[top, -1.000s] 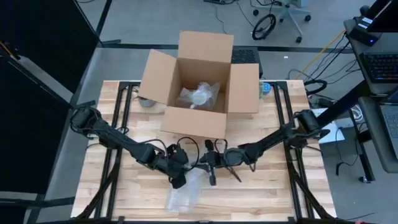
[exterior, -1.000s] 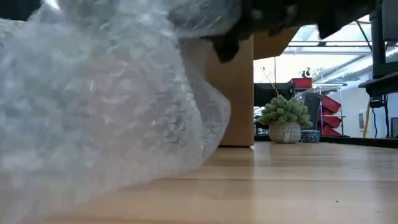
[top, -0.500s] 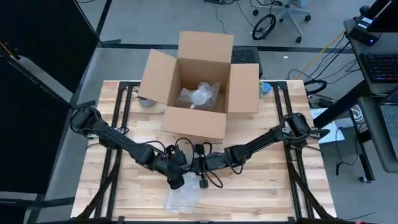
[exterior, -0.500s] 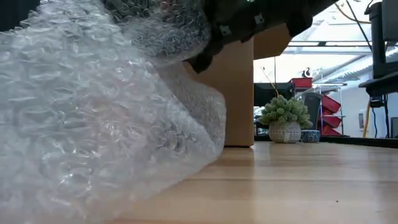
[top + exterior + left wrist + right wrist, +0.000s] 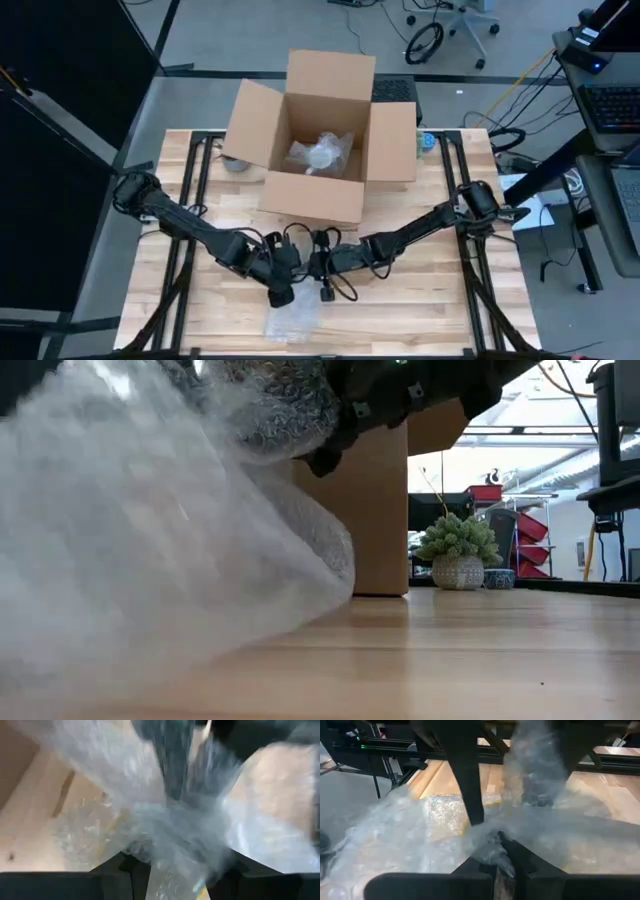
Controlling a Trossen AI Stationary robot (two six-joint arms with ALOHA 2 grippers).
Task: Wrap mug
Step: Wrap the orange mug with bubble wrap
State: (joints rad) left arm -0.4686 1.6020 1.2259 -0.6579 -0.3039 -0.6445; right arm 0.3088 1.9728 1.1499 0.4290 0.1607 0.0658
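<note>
**Both grippers pinch bubble wrap at the table's front**

No small white-cream ceramic mug can be made out; a clear crumpled bubble-wrap sheet [image 5: 293, 318] lies at the front of the pale wooden slatted table [image 5: 430, 310]. The left gripper [image 5: 281, 293] and right gripper [image 5: 325, 290] meet just above it, both arms stretched low and inward, each gripper's fingers closed on wrap. Behind stands a large open brown cardboard box [image 5: 318, 190]. At the table's back right, a green potted plant [image 5: 458, 550].
</note>
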